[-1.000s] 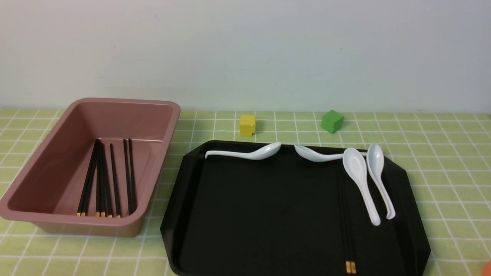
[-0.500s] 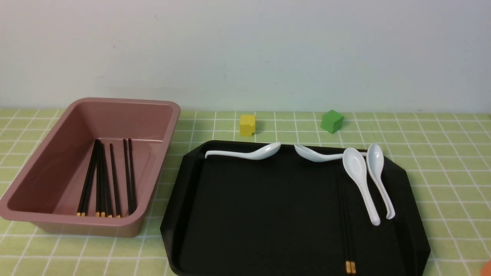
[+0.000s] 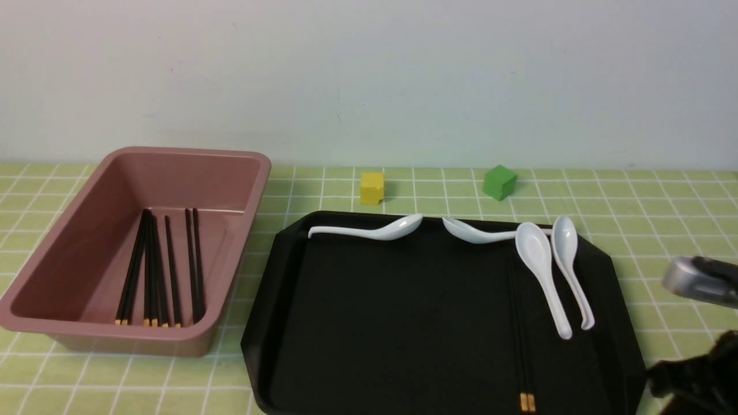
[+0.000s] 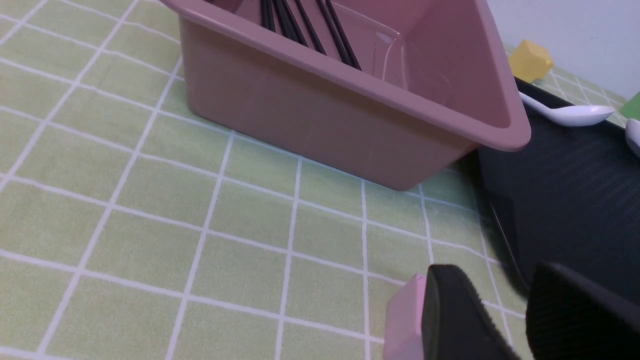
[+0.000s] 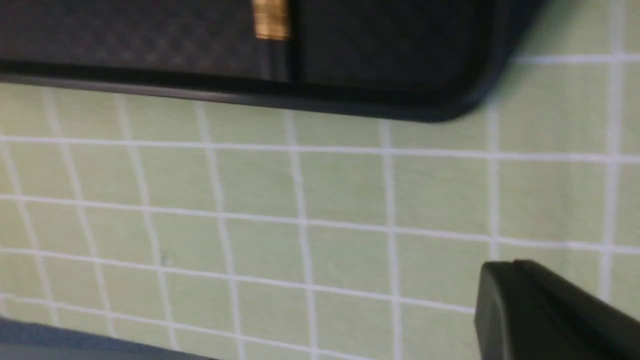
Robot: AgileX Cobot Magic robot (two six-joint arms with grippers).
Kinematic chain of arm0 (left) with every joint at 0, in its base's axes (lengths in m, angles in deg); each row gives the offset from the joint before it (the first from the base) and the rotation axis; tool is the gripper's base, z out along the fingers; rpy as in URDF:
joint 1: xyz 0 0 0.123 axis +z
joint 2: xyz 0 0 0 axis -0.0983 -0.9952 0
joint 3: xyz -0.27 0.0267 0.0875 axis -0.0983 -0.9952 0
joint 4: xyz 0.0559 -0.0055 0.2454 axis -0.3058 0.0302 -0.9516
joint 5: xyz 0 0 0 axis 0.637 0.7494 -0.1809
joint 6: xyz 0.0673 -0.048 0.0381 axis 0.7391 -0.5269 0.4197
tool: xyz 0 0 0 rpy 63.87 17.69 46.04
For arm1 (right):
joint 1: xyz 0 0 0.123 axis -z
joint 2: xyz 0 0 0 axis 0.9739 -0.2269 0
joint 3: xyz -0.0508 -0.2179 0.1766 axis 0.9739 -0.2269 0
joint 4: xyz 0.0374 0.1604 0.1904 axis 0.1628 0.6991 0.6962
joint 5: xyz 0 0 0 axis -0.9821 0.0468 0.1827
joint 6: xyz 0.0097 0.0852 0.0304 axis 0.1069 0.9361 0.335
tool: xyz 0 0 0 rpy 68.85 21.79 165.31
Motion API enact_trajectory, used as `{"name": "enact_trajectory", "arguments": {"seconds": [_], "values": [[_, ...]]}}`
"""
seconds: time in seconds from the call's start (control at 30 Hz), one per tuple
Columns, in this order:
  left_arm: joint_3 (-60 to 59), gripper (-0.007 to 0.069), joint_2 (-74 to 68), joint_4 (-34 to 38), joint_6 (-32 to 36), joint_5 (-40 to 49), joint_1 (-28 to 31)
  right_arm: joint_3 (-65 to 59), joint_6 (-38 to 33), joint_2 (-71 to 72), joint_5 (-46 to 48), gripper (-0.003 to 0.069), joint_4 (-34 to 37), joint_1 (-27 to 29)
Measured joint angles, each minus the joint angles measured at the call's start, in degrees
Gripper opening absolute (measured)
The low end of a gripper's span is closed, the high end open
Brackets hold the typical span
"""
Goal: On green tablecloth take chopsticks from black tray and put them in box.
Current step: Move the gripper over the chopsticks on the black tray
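Here, the pink box (image 3: 138, 340) sits on the green tablecloth (image 3: 346, 196), just ahead of your left fingers (image 4: 450, 315), with the stored chopsticks (image 3: 155, 271) lying inside it. The left fingers stand apart, nothing between them, low over the cloth.

The black tray (image 3: 375, 317) lies between your two sets of fingers. One pair of chopsticks (image 3: 519, 346) rests flat in it, gold tips at the near rim, just ahead of your right fingers (image 5: 545, 315). The right fingers are set nearly shut.

The risks, as I judge them: thin black sticks on a black floor are hard to seat. The fingers may catch one stick only, scrape the rim, or knock the white spoon (image 3: 545, 276) just beside the pair. If you grip them near one end, they may swing and strike the box rim.
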Motion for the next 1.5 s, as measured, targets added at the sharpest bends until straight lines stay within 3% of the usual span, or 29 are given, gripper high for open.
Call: {"name": "enact_trajectory", "arguments": {"seconds": [0.13, 0.33, 0.47, 0.57, 0.73, 0.87, 1.0, 1.17, 1.33, 1.5], "values": [[0.0, 0.0238, 0.0, 0.0, 0.0, 0.0, 0.0, 4.1, 3.7, -5.4, -2.0, 0.0018, -0.4, -6.4], [0.0, 0.0238, 0.0, 0.0, 0.0, 0.0, 0.0, 11.0, 17.7, -14.1, -4.6, 0.0031, -11.4, -16.2], [0.0, 0.0238, 0.0, 0.0, 0.0, 0.0, 0.0, 16.6, 31.7, -21.9, -7.4, 0.0107, -20.9, -20.8], [0.0, 0.0238, 0.0, 0.0, 0.0, 0.0, 0.0, 18.9, 35.8, -25.2, -9.0, 0.0187, -23.5, -21.0], [0.0, 0.0238, 0.0, 0.0, 0.0, 0.0, 0.0, 19.9, 37.2, -30.0, -12.0, 0.0334, -24.5, -21.0], [0.0, 0.0238, 0.0, 0.0, 0.0, 0.0, 0.0, 20.0, 37.3, -33.0, -13.3, 0.0361, -24.6, -21.0], [0.0, 0.0238, 0.0, 0.0, 0.0, 0.0, 0.0, 20.4, 36.4, -34.5, -12.8, 0.0323, -24.5, -21.0], [0.0, 0.0238, 0.0, 0.0, 0.0, 0.0, 0.0, 20.7, 31.3, -34.7, -11.1, 0.0141, -22.3, -21.0], [0.0, 0.0238, 0.0, 0.0, 0.0, 0.0, 0.0, 20.7, 25.7, -33.5, -10.7, 0.0136, -16.8, -20.9], [0.0, 0.0238, 0.0, 0.0, 0.0, 0.0, 0.0, 23.3, 20.8, -27.6, -4.6, 0.0136, -10.2, -20.9]]}}
